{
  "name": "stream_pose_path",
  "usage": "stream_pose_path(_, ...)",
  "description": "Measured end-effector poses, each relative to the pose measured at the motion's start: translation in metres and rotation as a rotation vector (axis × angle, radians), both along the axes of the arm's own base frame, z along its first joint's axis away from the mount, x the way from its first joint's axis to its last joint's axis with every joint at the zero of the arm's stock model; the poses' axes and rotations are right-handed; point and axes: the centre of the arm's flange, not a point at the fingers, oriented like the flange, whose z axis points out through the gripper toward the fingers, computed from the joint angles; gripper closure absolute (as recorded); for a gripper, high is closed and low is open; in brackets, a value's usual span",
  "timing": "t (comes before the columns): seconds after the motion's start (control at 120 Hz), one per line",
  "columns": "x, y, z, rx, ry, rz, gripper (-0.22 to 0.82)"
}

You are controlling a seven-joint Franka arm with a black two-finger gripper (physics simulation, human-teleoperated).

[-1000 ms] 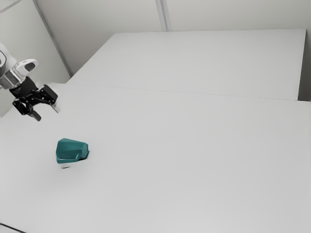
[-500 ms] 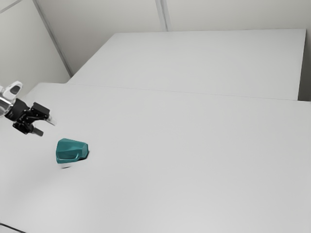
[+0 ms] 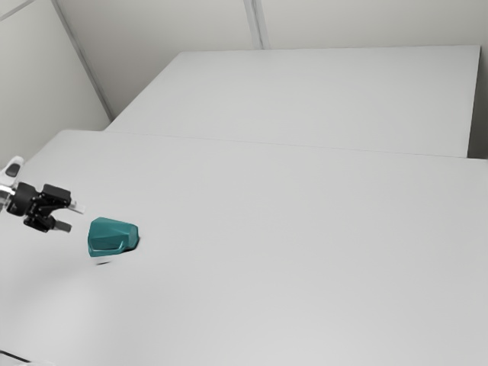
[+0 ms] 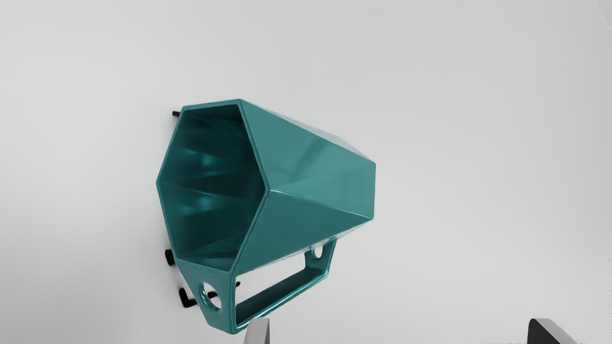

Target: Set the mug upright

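- Plainly lying on its side on the desk (image 3: 305, 252), in the case of the mug (image 3: 113, 236); not upright.
- From the hand (image 3: 74, 218), to be found toward the exterior view's right and a little lower in that view, near but apart.
- In the wrist view, set off-centre from the gap between the fingers (image 4: 258, 332), toward the one by the handle (image 4: 282, 295).
- Pointing with its mouth (image 4: 213, 186) to the exterior view's left, on the arm's side, and with its narrower base (image 4: 370, 191) to that view's right.
- Stretched, from mouth to base, roughly along the line from one finger to the other; probably calling for a turn of the hand before any pinch across the body.
- Open, as for the hand, with nothing gripped.
- Best to centre first, then grip, lift and swing the mouth upward; likely to roll if nudged off-centre.
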Motion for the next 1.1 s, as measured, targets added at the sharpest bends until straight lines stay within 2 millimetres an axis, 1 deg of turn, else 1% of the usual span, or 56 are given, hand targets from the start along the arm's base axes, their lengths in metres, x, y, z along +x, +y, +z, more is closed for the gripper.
stream_pose_path(0.067,0.000,0.002,-0.010,-0.015,-0.002,-0.009,0.02)
stream_pose_path(0.217,0.001,0.006,-0.039,-0.083,-0.028,-0.005,0.02)
stream_pose_path(0.383,-0.003,0.017,-0.061,-0.131,-0.072,0.005,0.02)
stream_pose_path(0.575,0.009,0.023,-0.070,-0.136,-0.127,-0.031,0.02)
stream_pose_path(0.7,0.013,0.024,-0.078,-0.148,-0.144,-0.040,0.02)
stream_pose_path(1.1,0.027,0.014,-0.084,-0.160,-0.152,-0.068,0.02)
